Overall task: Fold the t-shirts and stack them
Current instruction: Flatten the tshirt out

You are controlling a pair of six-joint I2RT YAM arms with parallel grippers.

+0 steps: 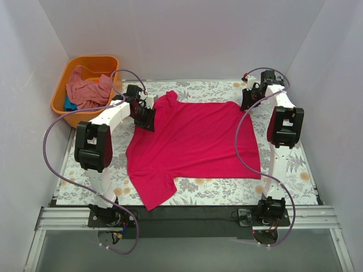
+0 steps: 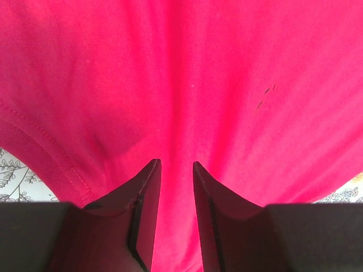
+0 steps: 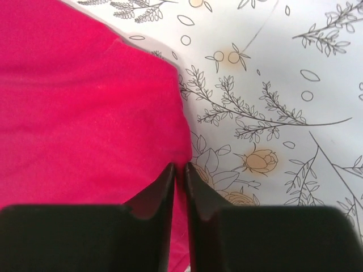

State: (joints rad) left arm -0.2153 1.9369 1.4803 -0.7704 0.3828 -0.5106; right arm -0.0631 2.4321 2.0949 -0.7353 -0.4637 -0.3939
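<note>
From above, you are seeing the crimson t-shirt [image 1: 193,139] lying spread flat at the centre of the desk [image 1: 283,175], with no fold made. The salmon t-shirt [image 1: 85,90] and a teal t-shirt [image 1: 69,105] are sitting in the orange tub [image 1: 93,58] at 10 o'clock, so nearly all the work is lying ahead. The left hand [image 1: 144,119] is at the crimson shirt's 10 o'clock edge and the right hand [image 1: 248,101] at its 2 o'clock corner.

In the left wrist view, the left hand [image 2: 176,164] is hovering part open over crimson cloth, and the shirt's outline is running out of frame.

In the right wrist view, the right hand [image 3: 180,165] is clamping the shirt's edge, and the cloth between the fingers is barely showing.
</note>
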